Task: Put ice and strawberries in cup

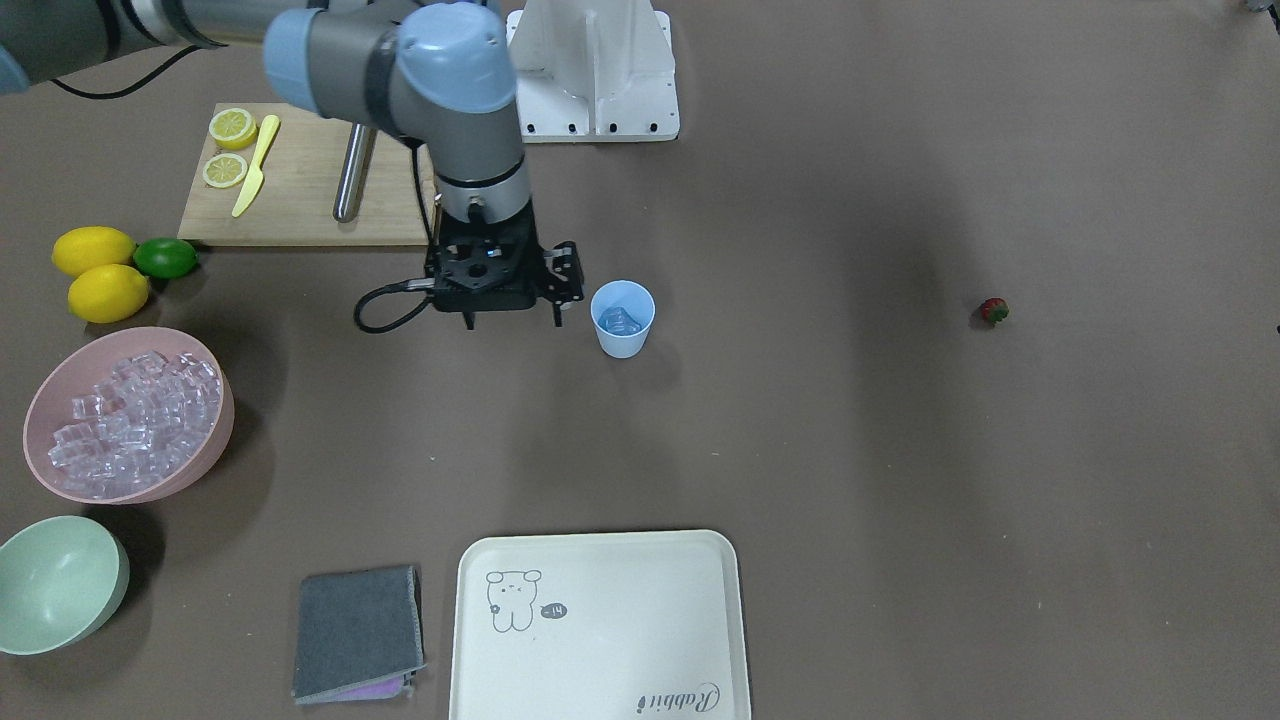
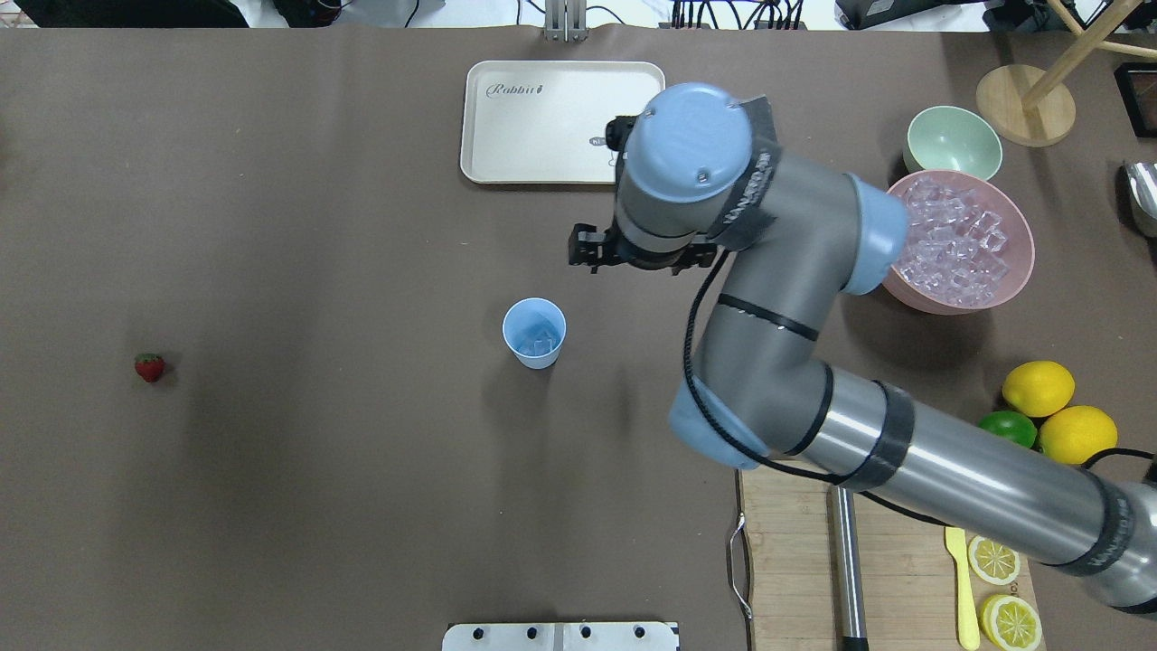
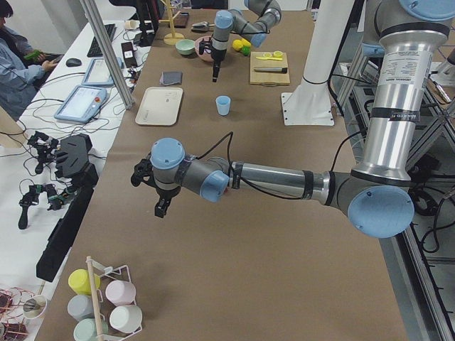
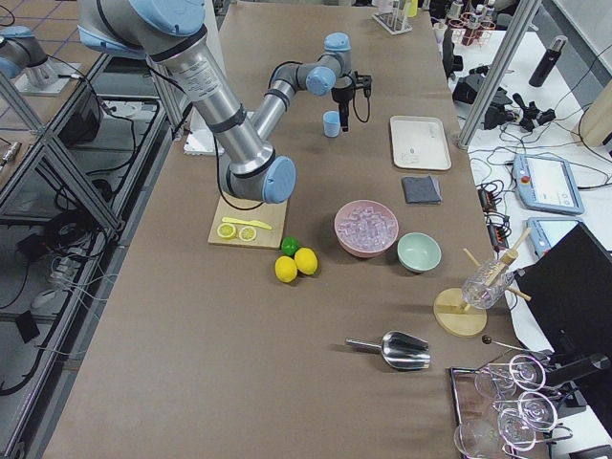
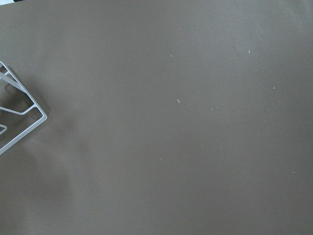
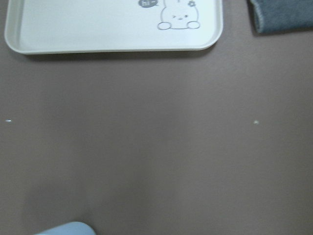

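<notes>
The small light blue plastic cup (image 1: 624, 343) stands upright at centre, with clear ice cubes (image 1: 619, 321) inside. The tiny dark red strawberry (image 1: 994, 311) lies well apart, on the robot's left; descend straight on it and close softly. The right gripper (image 1: 514, 318), beside the cup, is wide open and empty. The left gripper (image 3: 162, 206) is open and empty too.

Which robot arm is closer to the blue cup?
Right. The right tool hangs just beside the cup, not touching it. The left tool hangs far off, a long way down the table from the cup.
</notes>
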{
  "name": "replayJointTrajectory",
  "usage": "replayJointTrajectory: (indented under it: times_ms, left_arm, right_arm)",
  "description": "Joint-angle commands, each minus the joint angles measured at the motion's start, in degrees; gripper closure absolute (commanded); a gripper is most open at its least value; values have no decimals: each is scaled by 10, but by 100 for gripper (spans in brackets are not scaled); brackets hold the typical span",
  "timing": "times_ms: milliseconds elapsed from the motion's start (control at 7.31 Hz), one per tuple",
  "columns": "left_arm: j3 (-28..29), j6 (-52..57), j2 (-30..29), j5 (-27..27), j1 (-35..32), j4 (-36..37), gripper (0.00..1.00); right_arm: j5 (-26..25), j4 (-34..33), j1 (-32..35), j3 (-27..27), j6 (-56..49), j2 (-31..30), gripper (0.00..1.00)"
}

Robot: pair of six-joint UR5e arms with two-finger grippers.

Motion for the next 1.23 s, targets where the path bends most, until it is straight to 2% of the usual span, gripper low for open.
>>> replayJointTrajectory:
  times_ms: [0, 274, 547, 684, 958, 1094]
  left_arm:
    - [-10, -45, -11, -1, 27, -1, 2]
    - [-43, -87, -8, 1, 51, -5, 2]
    - [-64, -105, -6, 3, 88, -6, 2]
    - [-63, -117, -6, 7, 105, -12, 2]
    - [-64, -138, 9, 65, 162, -21, 2]
    - [-67, -168, 12, 74, 181, -22, 2]
  right_arm:
    - [126, 2, 133, 25, -181, -94, 1]
    - [227, 3, 254, 25, -324, -162, 1]
    - [308, 2, 379, 19, -534, -258, 1]
    - [326, 1, 417, 21, -589, -292, 1]
    - [328, 1, 452, 25, -646, -330, 1]
    - [328, 1, 465, 23, -670, -343, 1]
